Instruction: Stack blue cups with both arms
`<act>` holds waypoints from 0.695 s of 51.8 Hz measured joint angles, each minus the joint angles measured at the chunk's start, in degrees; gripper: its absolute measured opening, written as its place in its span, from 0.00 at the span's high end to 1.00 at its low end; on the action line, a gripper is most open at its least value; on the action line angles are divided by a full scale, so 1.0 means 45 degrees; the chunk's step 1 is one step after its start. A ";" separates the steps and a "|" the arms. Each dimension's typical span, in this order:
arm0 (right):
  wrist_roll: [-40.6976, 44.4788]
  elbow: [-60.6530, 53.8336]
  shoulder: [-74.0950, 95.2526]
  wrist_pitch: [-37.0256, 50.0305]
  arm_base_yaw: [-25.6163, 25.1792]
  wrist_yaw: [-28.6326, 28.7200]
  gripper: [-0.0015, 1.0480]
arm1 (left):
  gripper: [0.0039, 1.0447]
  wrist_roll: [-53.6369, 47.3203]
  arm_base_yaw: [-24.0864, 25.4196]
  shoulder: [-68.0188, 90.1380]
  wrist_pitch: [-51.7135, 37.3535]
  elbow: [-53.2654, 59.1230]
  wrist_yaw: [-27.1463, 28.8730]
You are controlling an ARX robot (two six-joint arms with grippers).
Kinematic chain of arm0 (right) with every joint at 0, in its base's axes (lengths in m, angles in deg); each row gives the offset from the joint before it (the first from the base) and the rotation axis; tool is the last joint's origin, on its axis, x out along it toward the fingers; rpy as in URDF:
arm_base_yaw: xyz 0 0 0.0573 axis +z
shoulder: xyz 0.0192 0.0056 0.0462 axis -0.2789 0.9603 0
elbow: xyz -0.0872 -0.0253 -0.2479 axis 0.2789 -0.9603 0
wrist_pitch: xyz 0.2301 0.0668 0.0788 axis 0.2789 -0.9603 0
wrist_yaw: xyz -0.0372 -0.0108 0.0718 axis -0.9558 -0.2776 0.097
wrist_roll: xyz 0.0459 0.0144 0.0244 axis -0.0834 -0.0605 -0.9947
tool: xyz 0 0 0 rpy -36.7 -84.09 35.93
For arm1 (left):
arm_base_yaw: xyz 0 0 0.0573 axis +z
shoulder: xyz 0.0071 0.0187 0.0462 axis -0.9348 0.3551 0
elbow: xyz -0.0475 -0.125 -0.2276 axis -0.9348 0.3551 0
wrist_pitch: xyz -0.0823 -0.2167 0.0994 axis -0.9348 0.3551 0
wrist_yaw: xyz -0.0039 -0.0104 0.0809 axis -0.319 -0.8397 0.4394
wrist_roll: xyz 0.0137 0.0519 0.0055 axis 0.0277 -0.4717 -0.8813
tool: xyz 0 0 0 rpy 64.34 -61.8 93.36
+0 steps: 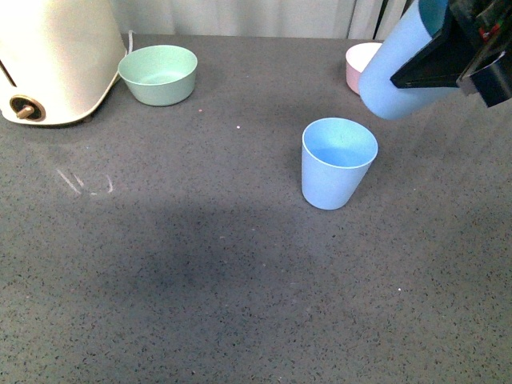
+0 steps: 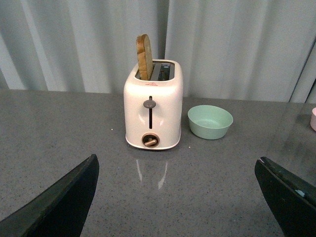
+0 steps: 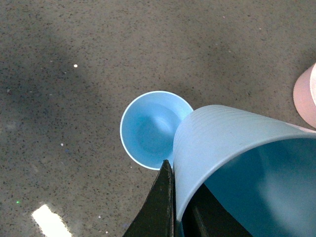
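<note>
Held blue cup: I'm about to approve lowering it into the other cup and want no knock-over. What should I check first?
1. Grip: the right gripper clamps the held blue cup by its rim, lifted: ok.
2. Standing blue cup upright and empty: ok.
3. Alignment: the held blue cup sits off to one side and overlaps only the edge of the standing cup's rim in the right wrist view: not ok.
4. Held cup's attitude: leaning, not vertical: not ok.
5. Clearance to the pink bowl, partly hidden behind the held cup: cannot tell.
6. Left gripper open, no cup near it: ok.
</note>
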 joint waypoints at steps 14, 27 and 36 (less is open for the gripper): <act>-0.0350 0.0005 0.0816 0.0481 0.1030 -0.0107 0.98 | 0.08 -0.0005 0.0000 0.0000 0.0000 0.0000 0.0000; -0.0413 0.0005 0.1447 0.0636 0.1205 -0.0471 0.98 | 0.08 0.0000 0.0000 0.0000 0.0000 0.0000 0.0000; -0.0578 0.0005 0.1676 0.0680 0.1209 -0.0491 0.90 | 0.08 0.0000 0.0000 0.0000 0.0000 0.0000 0.0000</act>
